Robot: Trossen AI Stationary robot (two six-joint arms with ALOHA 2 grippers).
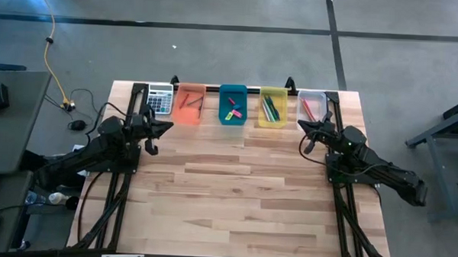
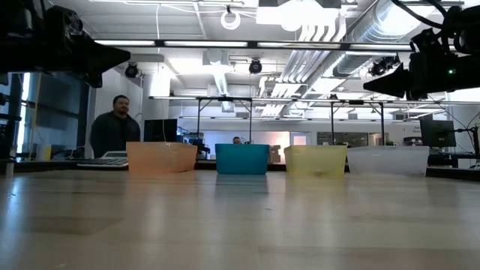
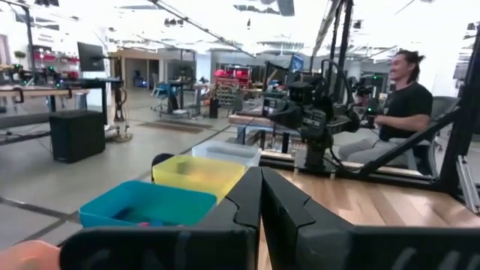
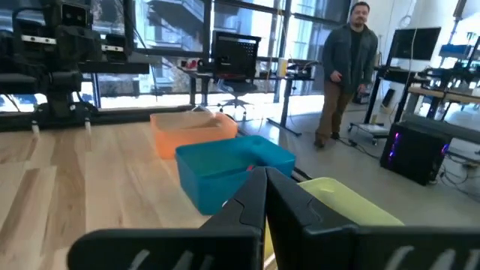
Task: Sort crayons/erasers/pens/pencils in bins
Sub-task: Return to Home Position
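Note:
Four bins stand in a row along the table's far edge: orange (image 1: 189, 104), teal-blue (image 1: 232, 105), yellow (image 1: 272, 108) and clear (image 1: 311, 106). Thin pencils lie in the orange bin, pink and yellow-green erasers (image 1: 232, 112) in the teal one, green pens (image 1: 270, 108) in the yellow one, red sticks in the clear one. My left gripper (image 1: 166, 127) is shut and empty, raised near the orange bin. My right gripper (image 1: 302, 126) is shut and empty, raised by the clear bin.
A grey calculator (image 1: 160, 99) lies left of the orange bin. A person stands beyond the table's far side in the low view (image 2: 114, 124); another sits beyond the right arm in the left wrist view (image 3: 401, 105). Bare wood (image 1: 234, 197) fills the table's middle and near part.

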